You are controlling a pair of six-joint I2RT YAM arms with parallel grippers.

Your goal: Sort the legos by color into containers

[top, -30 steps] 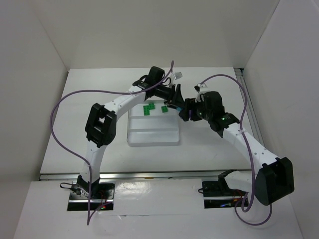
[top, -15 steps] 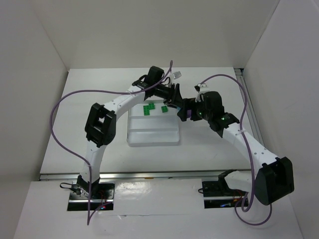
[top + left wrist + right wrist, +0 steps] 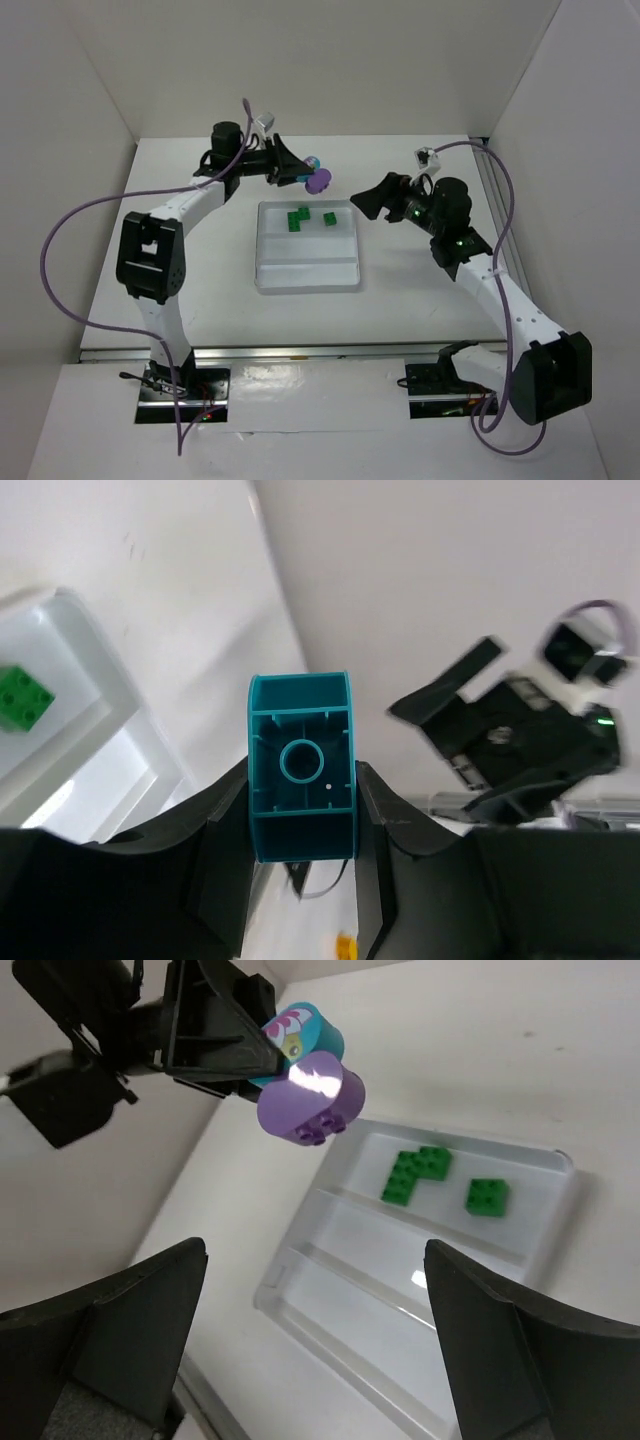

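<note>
Beyond the tray, now grips the teal-and-lilac piece in left pincer, spreads right pincer empty; still needs separating before placing.

The black left end effector, matching the black right end effector, holds a teal brick joined to a glossy lilac piece, while bright green bricks lie in the clear whitish tray on the white tabletop, and purple cables loop over white arms.
</note>
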